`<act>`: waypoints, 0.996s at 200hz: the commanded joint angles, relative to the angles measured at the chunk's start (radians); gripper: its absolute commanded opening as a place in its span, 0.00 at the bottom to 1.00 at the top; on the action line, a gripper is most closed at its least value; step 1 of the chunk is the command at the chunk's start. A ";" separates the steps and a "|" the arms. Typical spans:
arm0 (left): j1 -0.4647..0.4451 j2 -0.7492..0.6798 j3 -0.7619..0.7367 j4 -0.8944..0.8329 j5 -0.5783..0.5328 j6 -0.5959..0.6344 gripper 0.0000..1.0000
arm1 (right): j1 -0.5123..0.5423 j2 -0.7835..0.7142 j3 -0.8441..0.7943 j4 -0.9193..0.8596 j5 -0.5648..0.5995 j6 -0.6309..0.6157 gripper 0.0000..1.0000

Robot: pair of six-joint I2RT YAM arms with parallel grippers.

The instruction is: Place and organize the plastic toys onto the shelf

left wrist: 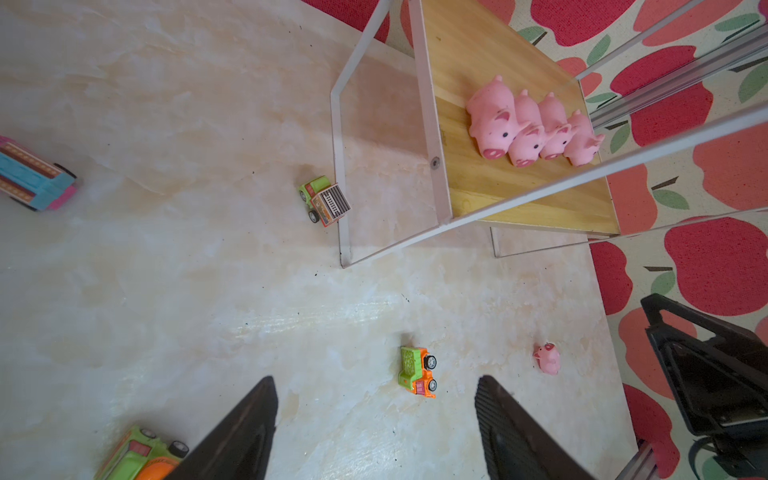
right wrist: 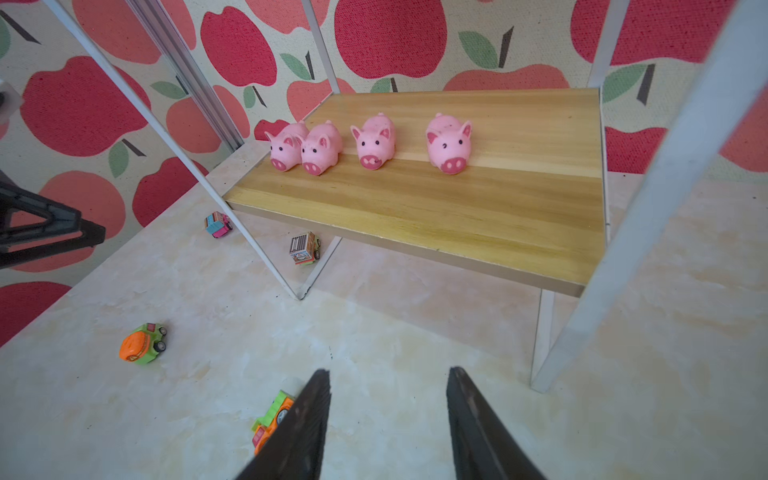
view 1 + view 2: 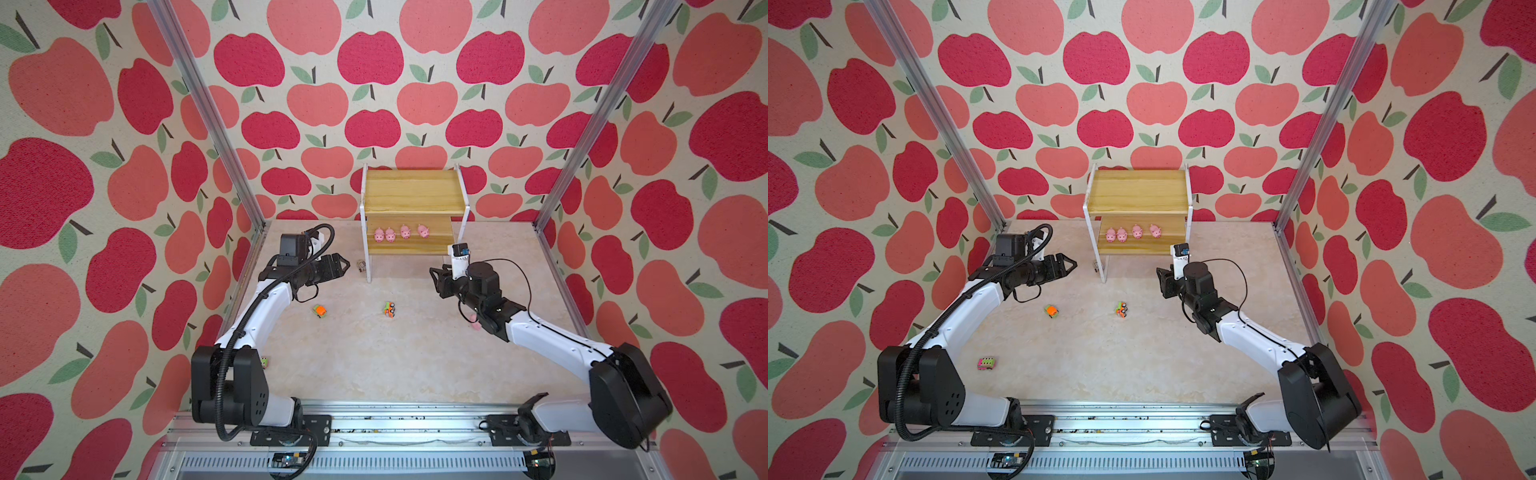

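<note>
The shelf [image 3: 411, 189] stands at the back, its top board bare. Several pink pigs [image 2: 374, 141] line up along the lower board [image 2: 436, 208]. Another pig [image 1: 547, 358] lies on the table, half hidden under the right arm [image 3: 473, 322]. An orange-and-green truck [image 3: 319, 310] and a green-orange truck [image 3: 389, 309] on its side sit mid-table. A grey-backed truck [image 1: 326, 201] rests by the shelf's leg. My left gripper [image 3: 345, 266] hovers open left of the shelf, holding nothing. In front of the shelf's right side, my right gripper [image 2: 388, 370] is open and empty.
A pink-and-green truck [image 3: 986, 363] lies near the left arm's base. A blue-and-pink truck [image 2: 218, 224] sits at the back left of the table. The shelf's thin white legs [image 2: 544, 332] stand close to the right gripper. Aluminium posts [image 3: 552, 208] mark the back corners.
</note>
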 commanded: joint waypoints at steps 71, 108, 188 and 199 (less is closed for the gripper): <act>-0.022 -0.083 -0.041 0.040 0.021 0.011 0.78 | 0.036 0.331 0.305 0.189 0.246 -0.024 0.53; -0.023 -0.086 -0.041 0.050 0.037 0.003 0.78 | 0.036 0.391 0.364 0.196 0.302 -0.023 0.54; -0.031 -0.098 -0.045 0.052 0.039 0.006 0.78 | 0.005 0.456 0.429 0.215 0.324 -0.007 0.58; -0.031 -0.100 -0.048 0.052 0.038 0.006 0.78 | -0.002 0.461 0.440 0.204 0.322 -0.001 0.58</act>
